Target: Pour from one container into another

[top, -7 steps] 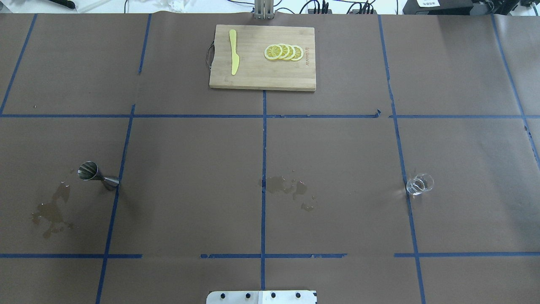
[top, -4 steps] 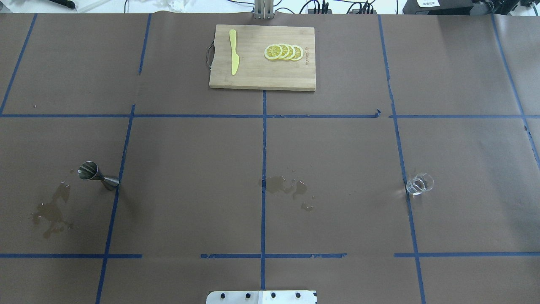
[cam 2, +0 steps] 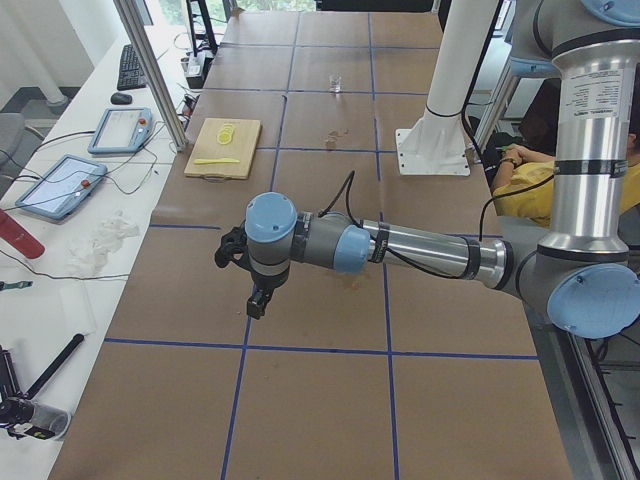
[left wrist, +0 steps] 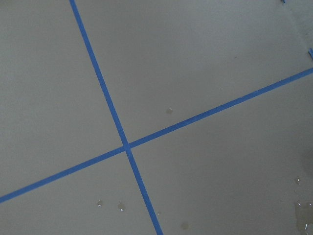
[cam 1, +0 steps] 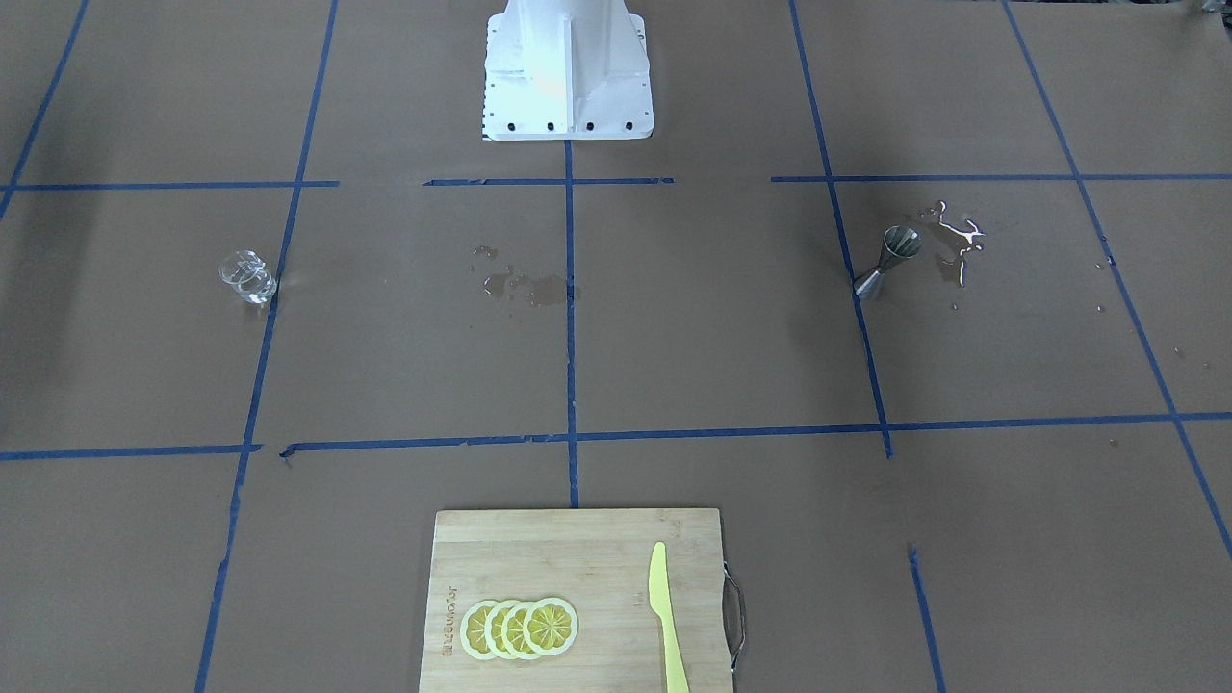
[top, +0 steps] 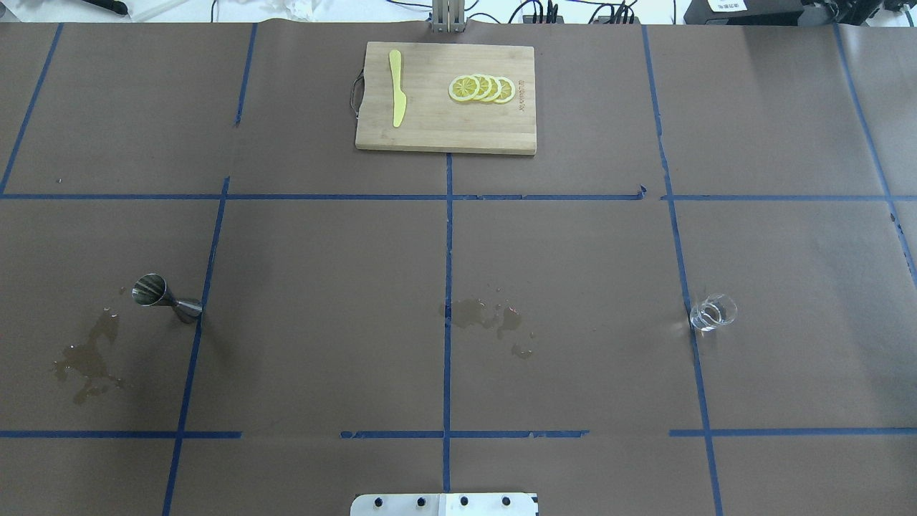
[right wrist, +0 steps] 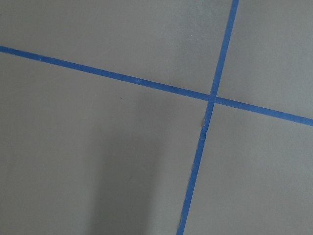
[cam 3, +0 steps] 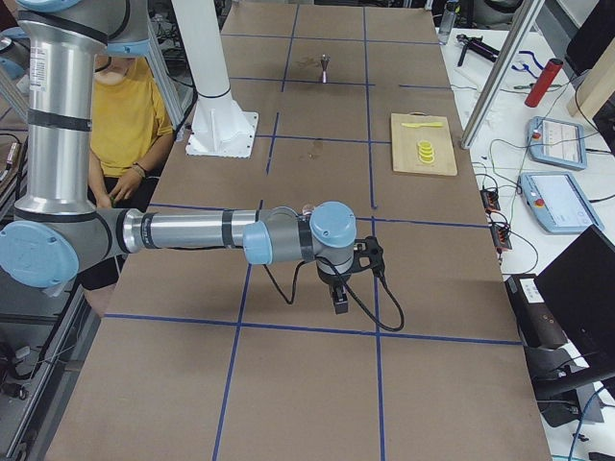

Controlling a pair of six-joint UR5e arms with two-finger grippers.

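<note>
Overhead exterior: clear glass cup [top: 713,313] on the desk's [top: 573,272] right; silver hourglass jigger [top: 166,299] well apart on its left, near a puddle [top: 86,362]. Wide bare surface between. Left end effector [cam 2: 255,300], right end effector [cam 3: 339,300]: grip cannot be told.

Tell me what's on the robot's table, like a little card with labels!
glass cup: upright, on the robot's right side, nothing holding it
jigger: upright, on the robot's left side, nothing holding it
wet patches: one beside the jigger, one near the middle
cutting board: at the far edge, in the middle
on the board: lemon slices in an overlapping row, yellow knife
left gripper: above bare table, away from the jigger; open or shut: cannot tell
right gripper: above bare table, away from the cup; open or shut: cannot tell
</note>
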